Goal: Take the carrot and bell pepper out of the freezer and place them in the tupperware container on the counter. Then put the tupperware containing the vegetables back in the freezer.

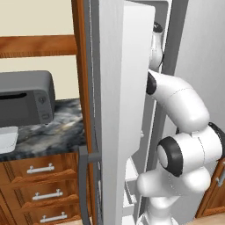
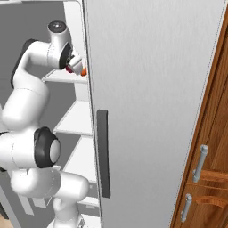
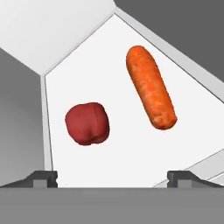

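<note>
1. The gripper (image 3: pixel 112 177) is spread wide with nothing between its tips (image 3: pixel 43 177); it hangs over a white freezer shelf (image 3: pixel 131 148), looking down on it.
2. Beyond the tips lie the pepper (image 3: pixel 87 123) and the carrot (image 3: pixel 151 87), apart from each other with bare shelf between, the pepper nearer one side wall and the carrot slanting along the other edge. Neither is touched.
3. From the right base view the hand (image 2: pixel 71 60) is reached in at an upper shelf, with a bit of orange and red just at it.
4. Progress, as I judge it: the freezer (image 1: pixel 132 88) is open and the arm is inside, but nothing has been lifted out. Both vegetables are left to grasp and carry, and then the box goes back.
5. The box (image 1: pixel 8 138) sits at the left edge of the counter (image 1: pixel 52 132), below a dark toaster oven (image 1: pixel 26 99).
6. The counter is marbled stone over wooden drawers (image 1: pixel 44 184); the open door (image 2: pixel 151 111) is grey with a dark handle (image 2: pixel 103 153).
</note>
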